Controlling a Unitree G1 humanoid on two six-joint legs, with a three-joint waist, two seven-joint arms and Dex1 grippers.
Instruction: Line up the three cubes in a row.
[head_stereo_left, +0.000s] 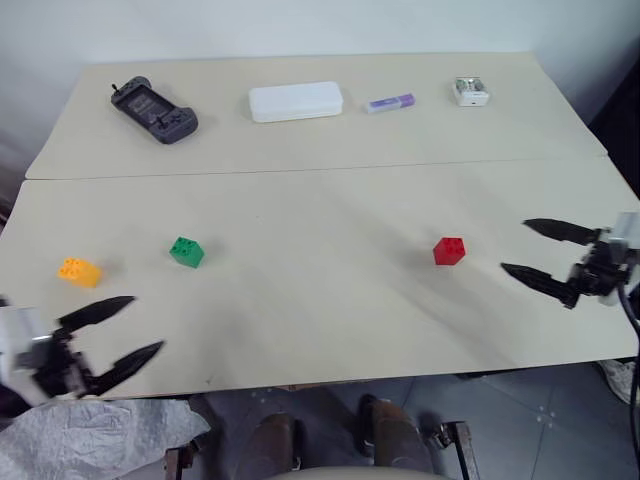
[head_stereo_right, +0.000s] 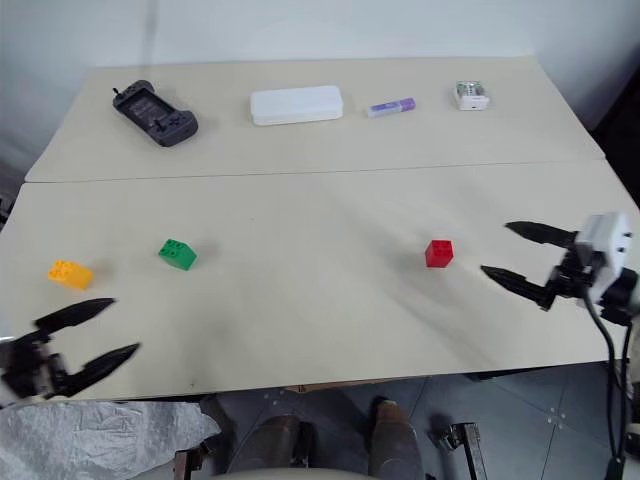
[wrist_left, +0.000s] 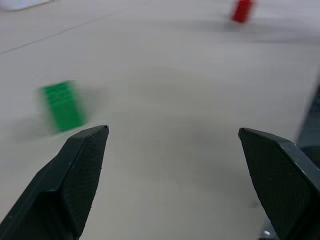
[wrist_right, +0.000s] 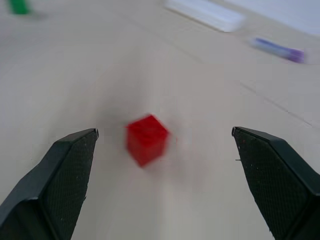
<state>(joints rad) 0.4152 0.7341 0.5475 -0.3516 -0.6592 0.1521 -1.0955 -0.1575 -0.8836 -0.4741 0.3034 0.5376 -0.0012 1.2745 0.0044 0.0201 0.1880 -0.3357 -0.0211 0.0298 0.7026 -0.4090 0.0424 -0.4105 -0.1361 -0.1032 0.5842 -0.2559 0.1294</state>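
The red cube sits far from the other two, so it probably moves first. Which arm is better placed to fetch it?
Right. The open right gripper faces the red cube close by. The left gripper sits across the table, nearer the green cube.

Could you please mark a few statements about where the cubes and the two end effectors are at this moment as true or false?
1. The red cube lies on the table near the right end effector. True.
2. The left end effector is shut on the orange-yellow cube. False: it is open and holds nothing; that cube lies free on the table beside it.
3. The green cube lies between the orange-yellow cube and the red one. True.
4. The three cubes already touch in a tight row. False: they lie apart, with a wide gap between green and red.
5. The right end effector is shut. False: its fingers stand wide apart, with the red cube ahead of them.
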